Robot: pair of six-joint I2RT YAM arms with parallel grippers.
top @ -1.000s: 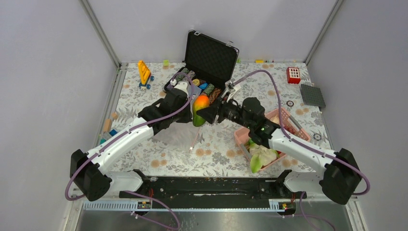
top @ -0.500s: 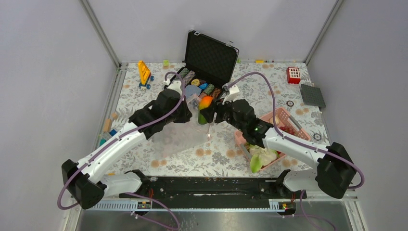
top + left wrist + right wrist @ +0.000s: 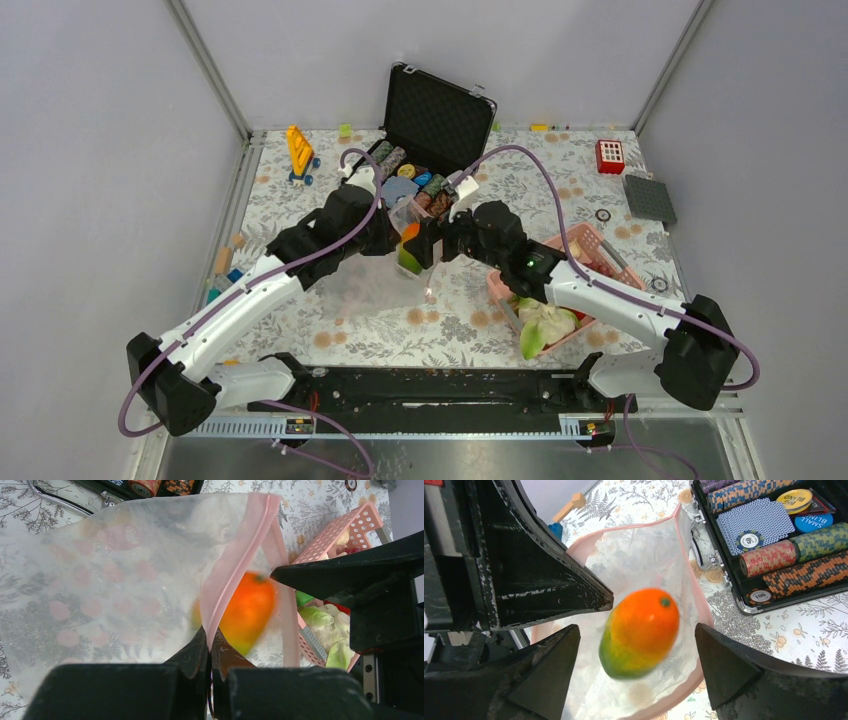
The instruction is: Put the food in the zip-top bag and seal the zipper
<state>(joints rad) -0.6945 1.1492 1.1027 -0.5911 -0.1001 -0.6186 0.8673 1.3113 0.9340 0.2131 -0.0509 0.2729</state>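
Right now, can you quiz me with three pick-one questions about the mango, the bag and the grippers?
1. Where is the mango?
A. in the pink basket
B. at the clear bag's open mouth
C. in the black case
2. What colour is the strip along the bag's mouth?
A. blue
B. yellow
C. pink
3. What is the left gripper doing?
A. pinching the bag's strip, shut
B. standing wide open
C. holding the mango
Answers: 1 B, the mango is loose between the right gripper's open fingers, over the bag's mouth. 2 C, the strip shows pink in both wrist views. 3 A, its fingers meet on the strip.
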